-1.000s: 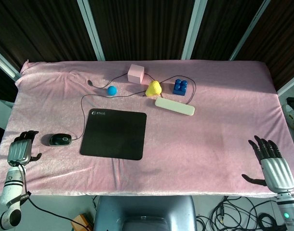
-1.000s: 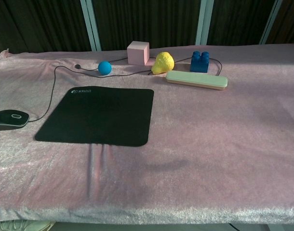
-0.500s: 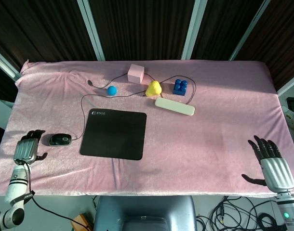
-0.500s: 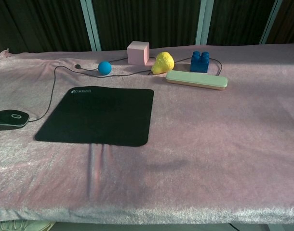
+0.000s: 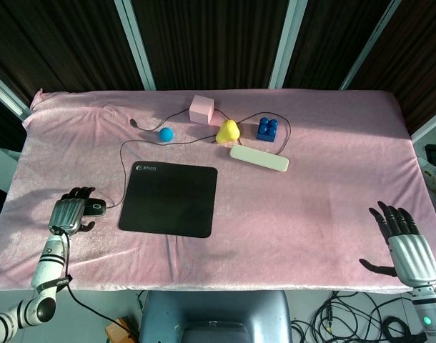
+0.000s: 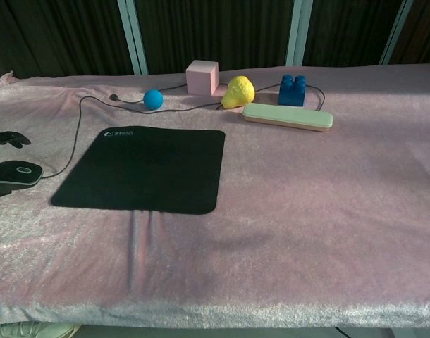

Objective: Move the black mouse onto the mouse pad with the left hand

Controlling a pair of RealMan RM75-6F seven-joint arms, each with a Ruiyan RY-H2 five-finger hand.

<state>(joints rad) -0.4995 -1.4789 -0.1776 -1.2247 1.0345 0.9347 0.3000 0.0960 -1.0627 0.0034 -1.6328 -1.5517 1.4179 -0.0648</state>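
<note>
The black mouse (image 5: 96,208) (image 6: 15,173) lies on the pink cloth just left of the black mouse pad (image 5: 169,199) (image 6: 144,169), its cable running off to the back. My left hand (image 5: 69,213) is over the mouse's left part in the head view. In the chest view its dark fingertips (image 6: 5,138) show above the mouse, spread and clear of it. It holds nothing. My right hand (image 5: 404,241) is at the table's front right edge, fingers spread and empty.
Along the back stand a pink cube (image 5: 202,109), a blue ball (image 5: 166,133), a yellow pear (image 5: 227,131), a blue block (image 5: 267,128) and a pale flat case (image 5: 259,158). The mouse cable (image 5: 123,161) loops behind the pad.
My left hand has moved right from the table's left front edge to above the mouse. The mouse and my right hand have not moved.
</note>
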